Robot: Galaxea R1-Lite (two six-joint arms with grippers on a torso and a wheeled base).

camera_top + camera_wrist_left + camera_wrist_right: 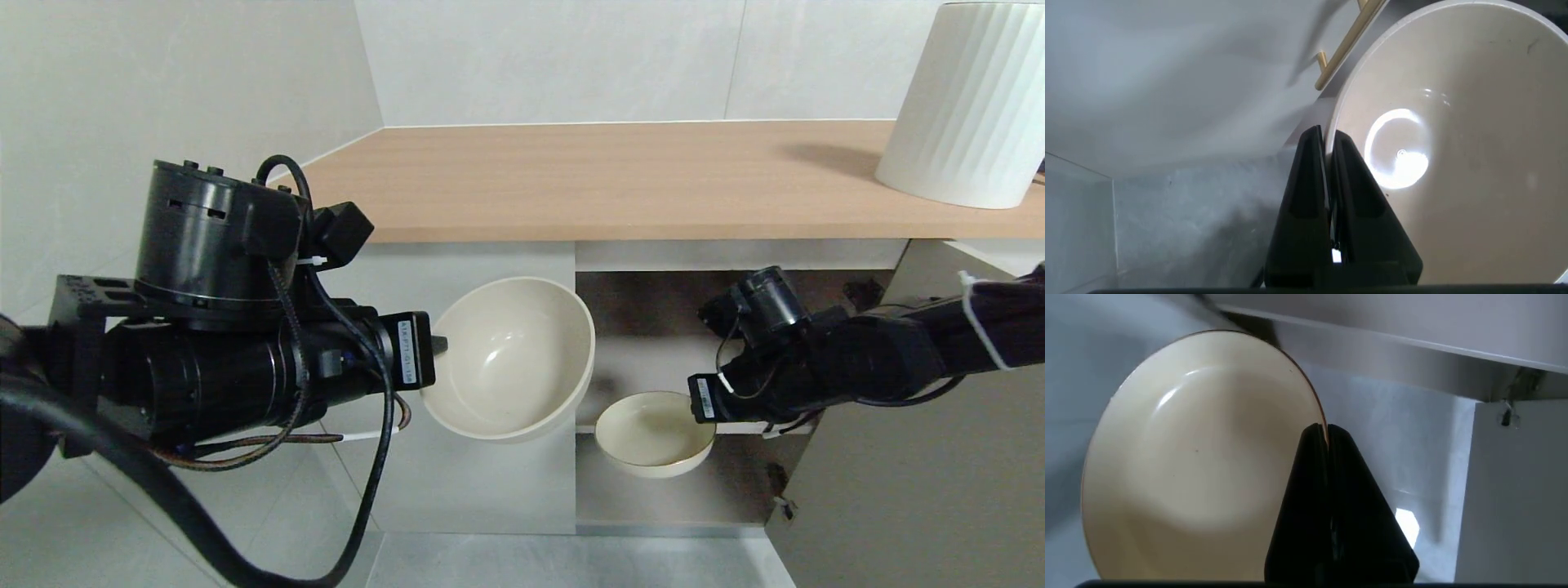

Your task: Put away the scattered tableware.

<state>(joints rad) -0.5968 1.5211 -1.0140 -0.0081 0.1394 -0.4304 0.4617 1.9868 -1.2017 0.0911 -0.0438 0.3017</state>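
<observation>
The left gripper point(438, 346) was clamped on the rim of a large white bowl point(510, 359), its two fingers pressed together with the thin wall between them. The bowl hung tilted, almost on edge, its hollow facing the robot, below the front edge of the wooden tabletop point(612, 180) and in front of the closed left door point(490, 482) of the cabinet. In the left wrist view a slim gold handle point(1349, 39) showed on the door just beside the bowl's rim.

The right gripper point(704, 402) was closed on the rim of a smaller cream bowl point(653, 433) with a thin dark line along its edge. This bowl was held nearly level, hollow up, at the open right compartment of the cabinet, level with the front edge of the inner shelf point(645, 363). Whether it touched the shelf could not be told. The right door point(898, 490) stood open beside that arm.

A tall white ribbed container point(963, 106) stood on the tabletop's right end, nearer the front edge, well apart from both bowls.
</observation>
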